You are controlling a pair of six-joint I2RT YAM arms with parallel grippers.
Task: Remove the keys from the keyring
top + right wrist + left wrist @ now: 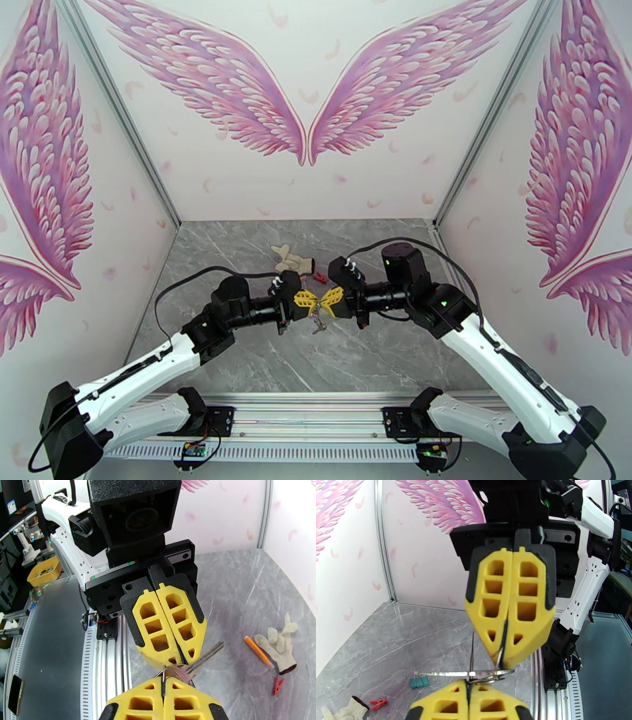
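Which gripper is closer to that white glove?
Left. The left gripper sits just on the near side of the glove; the right gripper, facing it, is slightly farther right. Both hold the keys.

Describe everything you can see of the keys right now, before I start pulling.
The keys are a small bunch of silver-grey metal, held in the air above the table where the two grippers' tips meet. In the right wrist view, one flat key points its grooved blade up and to the right, its rounded head on a thin wire ring. The left gripper and right gripper are both shut, pinching the bunch from opposite sides. From above, a little of it dangles below the fingertips.
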